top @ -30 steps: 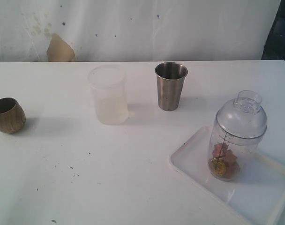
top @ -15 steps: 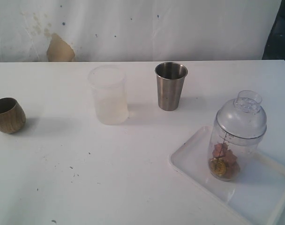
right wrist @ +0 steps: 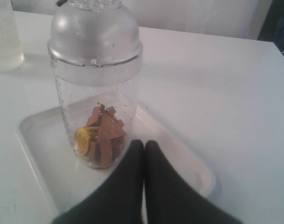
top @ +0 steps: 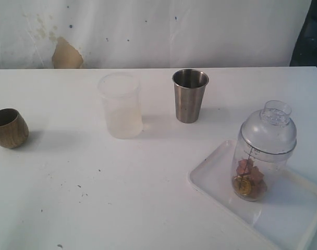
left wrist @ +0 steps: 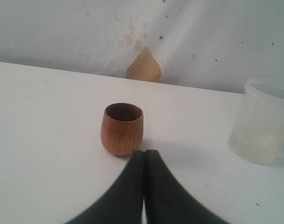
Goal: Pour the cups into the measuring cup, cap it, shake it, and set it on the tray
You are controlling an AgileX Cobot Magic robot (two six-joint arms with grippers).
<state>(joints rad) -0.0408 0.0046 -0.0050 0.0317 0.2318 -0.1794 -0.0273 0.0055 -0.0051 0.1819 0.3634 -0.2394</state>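
- Measuring cup (top: 263,161) stands upright on the tray (top: 299,213) with its dome lid (top: 268,130) on; brown pieces and a yellow slice lie at its bottom.
- My left gripper (left wrist: 144,156) is closed on nothing, well short of the wooden cup (left wrist: 122,128).
- My right gripper (right wrist: 144,145) is closed and empty, well short of the measuring cup.
- I see the steel tumbler (top: 190,96) and a frosted cup (top: 120,107) upright on the table (top: 122,198), apart from the tray.

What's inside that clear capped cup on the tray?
Reddish-brown chunks and one yellow round slice lie piled at the bottom of the measuring cup. A clear dome lid covers it. What lies under the pile is hidden.
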